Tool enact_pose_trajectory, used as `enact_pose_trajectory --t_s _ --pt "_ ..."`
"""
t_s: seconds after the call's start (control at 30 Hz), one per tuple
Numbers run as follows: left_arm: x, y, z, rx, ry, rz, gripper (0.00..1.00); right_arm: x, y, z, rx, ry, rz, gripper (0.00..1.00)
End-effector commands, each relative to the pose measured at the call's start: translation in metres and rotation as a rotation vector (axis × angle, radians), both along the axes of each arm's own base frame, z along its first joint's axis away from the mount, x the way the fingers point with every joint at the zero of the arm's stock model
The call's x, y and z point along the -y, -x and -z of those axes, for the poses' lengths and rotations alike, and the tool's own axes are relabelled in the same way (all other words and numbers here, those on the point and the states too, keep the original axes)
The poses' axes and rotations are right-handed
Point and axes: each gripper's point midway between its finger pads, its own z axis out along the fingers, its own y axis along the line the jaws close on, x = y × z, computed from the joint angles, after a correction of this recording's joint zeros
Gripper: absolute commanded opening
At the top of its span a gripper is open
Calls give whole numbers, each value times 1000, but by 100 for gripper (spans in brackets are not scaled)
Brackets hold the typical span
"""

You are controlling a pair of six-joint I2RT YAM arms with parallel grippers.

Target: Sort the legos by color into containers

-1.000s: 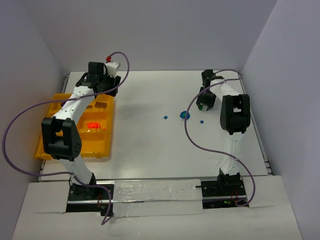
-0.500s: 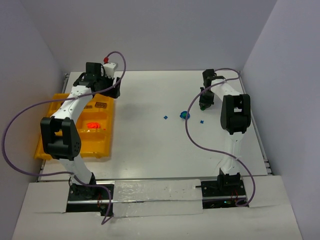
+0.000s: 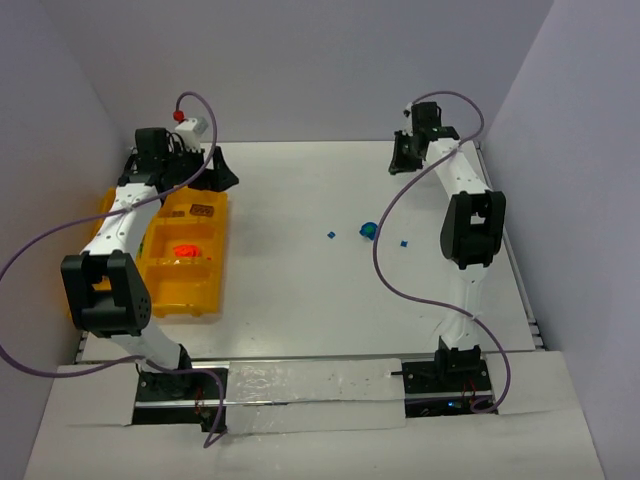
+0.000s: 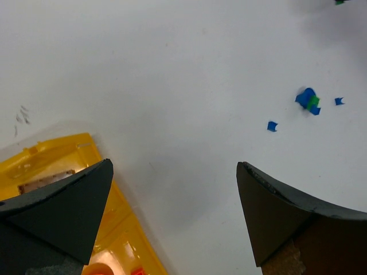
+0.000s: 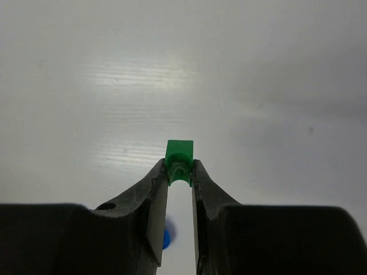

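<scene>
- The right gripper (image 5: 179, 169) is raised above the far right part of the white table (image 3: 300, 280), and its fingers are clamped on a small green brick (image 5: 179, 154) that sits right at the fingertips.
- The left gripper (image 4: 174, 166) has its jaws spread wide apart with nothing between them. It hangs over the bare table just beyond the far right corner of the yellow organizer tray (image 3: 150, 312).
- The tray lies at the left side of the table, under the left arm.
- A heap of orange-red pieces (image 3: 185, 250) sits in one of the right-column compartments, about midway along the tray.
- The far compartment of that column holds some darker pieces (image 3: 200, 211); their colour is unclear.
- Loose on the table, well apart from the tray, lie a blue-and-green cluster (image 4: 308, 100) and two tiny blue bits, one (image 4: 272, 126) on its tray side and one (image 4: 339, 101) on its other side.
</scene>
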Motion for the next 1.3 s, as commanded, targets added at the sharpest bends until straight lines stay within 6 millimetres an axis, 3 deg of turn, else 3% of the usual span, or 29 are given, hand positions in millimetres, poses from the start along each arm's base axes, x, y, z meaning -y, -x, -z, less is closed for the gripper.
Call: enact_pose_trajectory --t_s 0.0,0.1,0.27,0.4,0.57,0.73,0.8,0.83,0.87,0.97,1.27 --pt "17 0 -66 235 77 117 99 -51 -17 -61 191 -97 -167 0" --pt "21 2 -65 247 70 172 99 -74 -13 -85 277 -144 -245 0" --pt "11 -4 -65 211 117 180 98 -115 2 -105 376 -224 -372 0" --pt "9 -5 -57 204 97 192 97 -133 0 -121 406 -296 -367 0" --pt "13 0 -52 241 75 217 94 -162 -2 -137 321 -478 -307 0" --pt "30 4 -52 253 93 224 90 -207 20 -142 159 -717 -327 0" --pt "48 11 -54 271 101 239 89 -225 32 -157 167 -778 -385 0" --pt "55 10 -63 319 85 230 88 -227 33 -159 172 -771 -387 0" --pt "55 11 -58 307 87 227 88 -232 35 -162 175 -772 -397 0" --pt "82 17 -64 316 104 215 86 -246 38 -170 144 -851 -385 0" --pt "107 6 -89 407 182 121 80 -278 57 -173 41 -978 -354 0"
